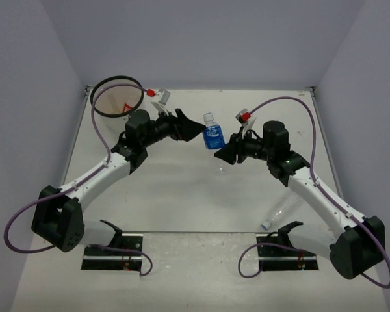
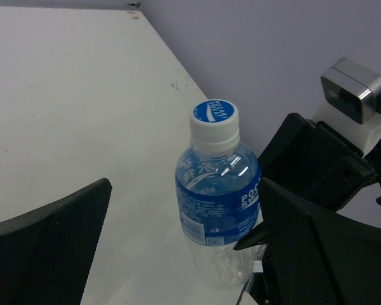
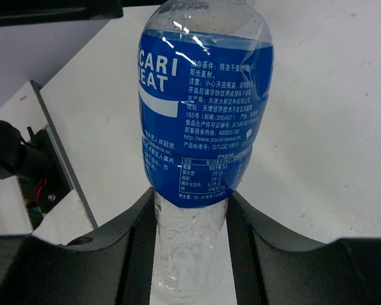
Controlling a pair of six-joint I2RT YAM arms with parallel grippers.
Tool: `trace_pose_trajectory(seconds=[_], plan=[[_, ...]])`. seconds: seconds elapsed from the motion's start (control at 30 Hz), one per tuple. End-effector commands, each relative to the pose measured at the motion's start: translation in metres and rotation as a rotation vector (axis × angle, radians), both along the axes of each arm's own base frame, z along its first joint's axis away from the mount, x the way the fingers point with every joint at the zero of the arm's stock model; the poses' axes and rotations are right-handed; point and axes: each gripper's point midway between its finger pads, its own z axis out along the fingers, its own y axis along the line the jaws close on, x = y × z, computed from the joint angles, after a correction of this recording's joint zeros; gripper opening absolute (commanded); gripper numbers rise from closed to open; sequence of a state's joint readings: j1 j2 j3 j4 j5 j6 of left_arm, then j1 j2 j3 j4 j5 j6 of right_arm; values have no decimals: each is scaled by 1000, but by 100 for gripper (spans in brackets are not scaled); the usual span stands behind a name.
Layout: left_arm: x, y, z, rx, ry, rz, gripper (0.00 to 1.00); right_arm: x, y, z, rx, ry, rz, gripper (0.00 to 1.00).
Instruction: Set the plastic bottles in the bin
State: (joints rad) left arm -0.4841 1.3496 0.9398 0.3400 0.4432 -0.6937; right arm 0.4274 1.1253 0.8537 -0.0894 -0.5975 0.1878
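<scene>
The clear blue-labelled bottle (image 1: 213, 136) stands upright above the middle of the table, white cap up. My right gripper (image 1: 226, 153) is shut on its clear lower part; in the right wrist view both pads press the bottle (image 3: 203, 121) below the label, around the gripper midpoint (image 3: 190, 248). My left gripper (image 1: 194, 130) is open just left of the bottle; in the left wrist view the bottle (image 2: 217, 203) sits between its spread fingers (image 2: 51, 248), close to the right one. The bin (image 1: 96, 97) stands at the far left with a red-labelled bottle (image 1: 127, 107) inside.
A plain clear bottle (image 1: 277, 213) lies on the table beside my right arm, near the front. The right gripper's body and camera (image 2: 352, 95) show close behind the blue bottle in the left wrist view. Grey walls enclose the table.
</scene>
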Motion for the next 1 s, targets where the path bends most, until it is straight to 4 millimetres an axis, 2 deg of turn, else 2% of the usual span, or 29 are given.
trace_pose_trajectory(seconds=[0.0, 0.17, 0.4, 0.47, 0.5, 0.6, 0.63, 0.67, 0.7, 0.8, 0.87, 0.93, 0.97], plan=[[-18, -14, 55, -110, -161, -76, 100, 4, 12, 30, 50, -60, 27, 0], [-16, -21, 51, -100, -172, -41, 100, -10, 26, 35, 64, -75, 99, 0], [-10, -49, 24, -25, -129, -122, 100, -25, 36, 44, 79, -109, 152, 0], [-12, -54, 27, -25, -130, -153, 81, -25, 34, 46, 82, -120, 140, 0], [-11, -56, 25, -22, -125, -161, 68, -24, 33, 47, 80, -123, 125, 0], [-13, -58, 27, -20, -118, -178, 21, -21, 30, 47, 73, -122, 94, 0], [-13, -58, 27, -22, -117, -180, 10, -19, 29, 46, 69, -117, 77, 0], [-14, -57, 27, -23, -116, -181, 1, -16, 27, 46, 66, -112, 57, 1], [-15, -57, 29, -25, -117, -181, 0, -13, 26, 45, 65, -104, 36, 3], [-15, -55, 32, -25, -125, -172, 0, -10, 24, 44, 59, -74, -1, 28], [-12, -52, 37, -18, -140, -144, 0, -9, 22, 44, 58, -58, -17, 56], [-2, -45, 41, 21, -156, -79, 0, -9, 18, 43, 52, -40, -48, 91], [3, -41, 45, 40, -168, -45, 0, -10, 16, 45, 54, -39, -62, 97]])
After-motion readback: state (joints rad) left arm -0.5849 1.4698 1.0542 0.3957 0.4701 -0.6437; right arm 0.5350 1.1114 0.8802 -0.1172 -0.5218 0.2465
